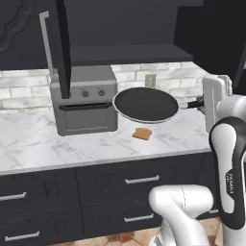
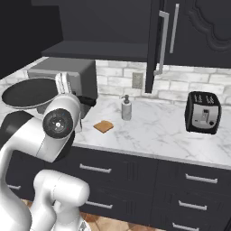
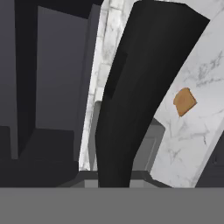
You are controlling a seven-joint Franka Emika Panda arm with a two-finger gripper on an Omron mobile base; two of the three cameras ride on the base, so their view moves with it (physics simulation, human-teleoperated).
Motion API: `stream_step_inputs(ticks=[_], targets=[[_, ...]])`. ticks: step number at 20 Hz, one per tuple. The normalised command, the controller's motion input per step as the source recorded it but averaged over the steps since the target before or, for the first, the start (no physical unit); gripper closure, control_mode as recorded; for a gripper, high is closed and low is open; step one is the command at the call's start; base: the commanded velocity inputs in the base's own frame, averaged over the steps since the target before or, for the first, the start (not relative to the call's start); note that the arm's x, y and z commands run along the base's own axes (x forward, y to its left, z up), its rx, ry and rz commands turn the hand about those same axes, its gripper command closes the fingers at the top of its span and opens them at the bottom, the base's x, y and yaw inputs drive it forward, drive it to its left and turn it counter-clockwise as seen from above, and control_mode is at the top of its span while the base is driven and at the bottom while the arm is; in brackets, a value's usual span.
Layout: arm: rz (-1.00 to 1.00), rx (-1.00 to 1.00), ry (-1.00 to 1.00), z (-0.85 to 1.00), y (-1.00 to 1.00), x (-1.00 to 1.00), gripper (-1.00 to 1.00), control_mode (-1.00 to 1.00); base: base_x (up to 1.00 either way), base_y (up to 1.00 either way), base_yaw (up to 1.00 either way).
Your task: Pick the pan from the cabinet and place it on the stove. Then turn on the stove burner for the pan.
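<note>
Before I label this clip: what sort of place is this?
A kitchen, rendered: marble counter with toaster and toaster oven, dark drawers below.

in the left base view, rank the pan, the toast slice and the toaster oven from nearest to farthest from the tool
1. The shallow round black frying pan: its slim handle runs right into the tool, held above the counter.
2. The small brown toast slice: on the marble counter, below the pan, left of the tool.
3. The boxy grey toaster oven: farthest left, beyond the pan.
</note>
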Motion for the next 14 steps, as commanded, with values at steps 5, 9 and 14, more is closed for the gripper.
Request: stream_step_inputs(ticks=[5, 9, 14], targets=[[0.00, 0.00, 0.00, 0.00, 0.00, 0.00, 1.00, 1.00, -0.58, 0.00, 0.12], [0.00, 0.00, 0.00, 0.00, 0.00, 0.00, 1.00, 1.00, -0.55, 0.00, 0.16], [0.00, 0.00, 0.00, 0.00, 0.00, 0.00, 1.00, 1.00, -0.54, 0.01, 0.19]])
